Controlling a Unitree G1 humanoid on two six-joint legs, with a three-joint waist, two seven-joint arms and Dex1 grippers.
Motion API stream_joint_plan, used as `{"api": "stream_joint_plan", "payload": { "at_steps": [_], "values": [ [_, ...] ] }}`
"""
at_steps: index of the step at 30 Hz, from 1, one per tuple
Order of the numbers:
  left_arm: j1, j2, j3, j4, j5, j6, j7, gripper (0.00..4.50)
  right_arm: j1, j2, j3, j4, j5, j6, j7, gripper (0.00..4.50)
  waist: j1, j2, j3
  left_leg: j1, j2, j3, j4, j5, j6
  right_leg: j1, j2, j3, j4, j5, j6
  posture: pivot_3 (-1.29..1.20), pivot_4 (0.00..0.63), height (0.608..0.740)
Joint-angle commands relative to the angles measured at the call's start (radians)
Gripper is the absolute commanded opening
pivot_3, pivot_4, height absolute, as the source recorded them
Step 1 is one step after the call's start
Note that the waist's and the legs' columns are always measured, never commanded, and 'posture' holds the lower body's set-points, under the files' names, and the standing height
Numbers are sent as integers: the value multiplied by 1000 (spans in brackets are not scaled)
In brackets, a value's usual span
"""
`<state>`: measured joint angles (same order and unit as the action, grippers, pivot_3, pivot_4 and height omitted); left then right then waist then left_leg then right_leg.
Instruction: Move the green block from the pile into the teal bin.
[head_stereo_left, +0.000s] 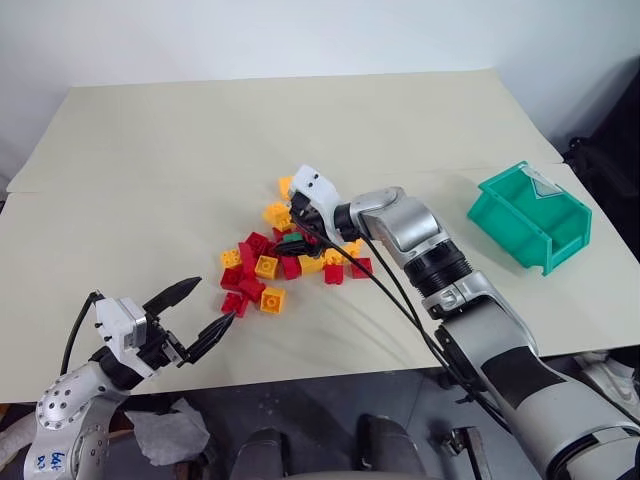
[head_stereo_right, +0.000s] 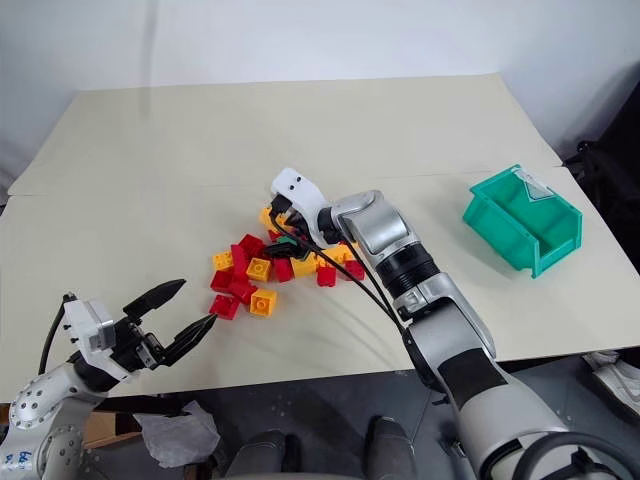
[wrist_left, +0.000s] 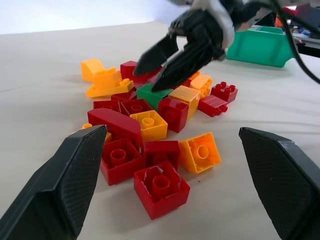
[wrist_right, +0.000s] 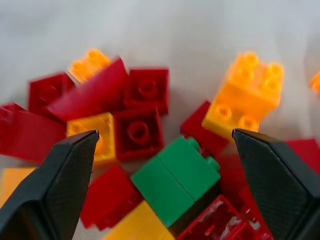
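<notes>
Right wrist view: right end effector (wrist_right: 162, 187) spread wide, empty, straddling green block (wrist_right: 175, 180). Light, rigid, slick plastic; best pinched across flat opposite sides, clear of studs.

You face a beige desk (head_stereo_left: 200, 140) against a plain white wall (head_stereo_left: 300, 40); grey floor (head_stereo_left: 330, 400) lies below.

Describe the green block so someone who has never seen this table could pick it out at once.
On the cream table, left of the teal bin, lies the pile of small studded toy bricks. The green block sits near the pile's middle, directly under the open right gripper, among red bricks. It is the only green brick; every other one is red or yellow-orange.
</notes>
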<state>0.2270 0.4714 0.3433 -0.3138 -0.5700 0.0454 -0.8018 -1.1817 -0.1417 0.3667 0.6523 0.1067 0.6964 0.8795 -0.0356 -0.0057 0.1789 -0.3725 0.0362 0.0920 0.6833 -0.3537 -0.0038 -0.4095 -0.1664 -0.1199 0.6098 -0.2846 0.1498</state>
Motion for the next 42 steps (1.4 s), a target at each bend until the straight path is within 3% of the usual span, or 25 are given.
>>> {"api": "stream_joint_plan", "payload": {
  "at_steps": [1, 11, 14, 18, 19, 34, 42],
  "values": [
    [4, -5, 3, -29, 5, -24, 6, 4500, -38, 12, 11, 28, -41, -23, 3, 4462, -3, 0, 0, 0, 0, 0, 0, 0, 0, 0, 0, 0, 0, 0, 0, 0, 150, 740],
    [3, -14, -1, -24, 11, -39, 16, 4500, -39, -11, 34, 78, -117, -33, 28, 4462, -1, 0, 0, 0, 0, 0, 0, 0, 0, 0, 0, 0, 0, 0, 0, 0, 150, 740],
    [2, -17, -1, -26, 12, -40, 19, 4500, -38, -15, 41, 75, -125, -20, 51, 3889, 0, 0, 0, 0, 0, 0, 0, 0, 0, 0, 0, 0, 0, 0, 0, 0, 150, 740],
    [6, -18, -1, -33, 13, -40, 24, 4500, -39, -16, 41, 72, -128, -3, 73, 2597, 2, 0, 0, 0, 0, 0, 0, 0, 0, 0, 0, 0, 0, 0, 0, 0, 150, 740],
    [6, -18, -1, -34, 14, -39, 26, 4500, -41, -16, 41, 72, -128, 2, 79, 2497, 2, 0, 0, 0, 0, 0, 0, 0, 0, 0, 0, 0, 0, 0, 0, 0, 150, 740],
    [-2, -10, 1, -39, 9, -30, 38, 4500, -32, -52, 14, 73, -127, -52, 169, 2497, 2, 0, 0, 0, 0, 0, 0, 0, 0, 0, 0, 0, 0, 0, 0, 0, 150, 740],
    [-28, 3, 2, -42, 2, -13, 39, 4500, -19, -65, -73, 31, -65, -99, 201, 2499, -1, 0, 0, 0, 0, 0, 0, 0, 0, 0, 0, 0, 0, 0, 0, 0, 150, 740]
  ]
}}
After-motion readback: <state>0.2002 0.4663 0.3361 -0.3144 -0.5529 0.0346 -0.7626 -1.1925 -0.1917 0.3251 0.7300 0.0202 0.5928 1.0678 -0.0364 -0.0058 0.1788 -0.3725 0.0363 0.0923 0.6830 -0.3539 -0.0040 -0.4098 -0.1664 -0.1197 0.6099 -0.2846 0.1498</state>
